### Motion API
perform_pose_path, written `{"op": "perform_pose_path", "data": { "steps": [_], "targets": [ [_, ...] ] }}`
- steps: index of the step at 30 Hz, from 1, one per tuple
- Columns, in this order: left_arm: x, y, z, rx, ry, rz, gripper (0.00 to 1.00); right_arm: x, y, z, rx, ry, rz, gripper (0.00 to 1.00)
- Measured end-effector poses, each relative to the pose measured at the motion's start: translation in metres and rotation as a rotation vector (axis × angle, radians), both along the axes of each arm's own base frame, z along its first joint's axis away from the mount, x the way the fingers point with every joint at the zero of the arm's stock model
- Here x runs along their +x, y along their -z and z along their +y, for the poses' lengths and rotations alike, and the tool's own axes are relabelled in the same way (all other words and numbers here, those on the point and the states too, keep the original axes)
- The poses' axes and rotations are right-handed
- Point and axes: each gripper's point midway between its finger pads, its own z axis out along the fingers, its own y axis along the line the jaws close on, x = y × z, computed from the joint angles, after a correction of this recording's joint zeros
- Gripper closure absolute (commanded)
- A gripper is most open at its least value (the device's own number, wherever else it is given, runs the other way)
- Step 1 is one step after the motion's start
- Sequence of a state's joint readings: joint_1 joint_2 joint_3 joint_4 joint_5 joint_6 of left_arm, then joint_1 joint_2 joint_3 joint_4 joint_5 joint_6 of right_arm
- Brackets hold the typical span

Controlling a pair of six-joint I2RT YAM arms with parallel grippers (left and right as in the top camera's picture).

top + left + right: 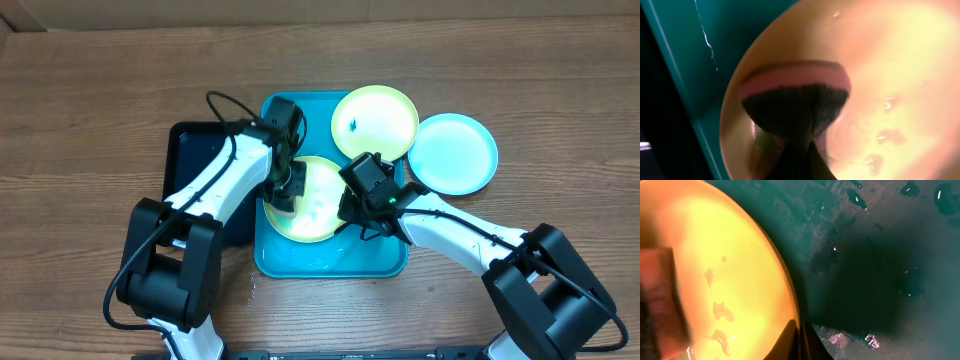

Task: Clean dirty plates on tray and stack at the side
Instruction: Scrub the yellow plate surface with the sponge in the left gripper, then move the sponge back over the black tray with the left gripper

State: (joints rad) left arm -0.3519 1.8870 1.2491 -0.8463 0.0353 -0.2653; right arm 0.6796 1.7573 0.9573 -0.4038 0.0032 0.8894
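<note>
A yellow-green plate lies wet inside the turquoise tray. My left gripper is shut on a pink sponge with a dark scrub face, which presses on this plate near its left rim. My right gripper is shut on the plate's right rim, with the fingers either side of the edge. A second yellow-green plate with a small dark blue smudge rests on the tray's far right corner. A light blue plate sits on the table to the right, touching it.
A narrower black tray lies against the turquoise tray's left side, under my left arm. Water drops dot the turquoise tray floor. Bare wooden table surrounds everything.
</note>
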Motion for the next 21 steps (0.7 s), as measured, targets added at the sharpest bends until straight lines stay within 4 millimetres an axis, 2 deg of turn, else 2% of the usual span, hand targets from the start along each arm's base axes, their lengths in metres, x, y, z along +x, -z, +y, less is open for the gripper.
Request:
{"op": "perform_pose_path", "data": {
  "steps": [3,6,14,17,21],
  "targets": [
    [-0.001,0.010,0.002,0.004,-0.015,-0.013,0.96,0.000,0.000,0.000,0.000,0.000,0.000,0.96],
    [-0.003,0.012,-0.002,-0.033,-0.020,-0.014,0.96,0.000,0.000,0.000,-0.001,0.001,0.000,0.96],
    [-0.015,0.000,-0.055,-0.363,0.049,0.059,0.96,0.001,0.001,-0.001,-0.001,0.003,0.000,0.96],
    [-0.021,-0.013,-0.063,-0.417,0.062,0.108,0.96,0.001,0.001,-0.001,-0.001,0.003,0.000,0.96],
    [0.000,-0.049,-0.064,-0.437,0.069,0.076,0.96,0.001,0.001,-0.001,0.000,0.003,0.000,0.96]
  ]
}}
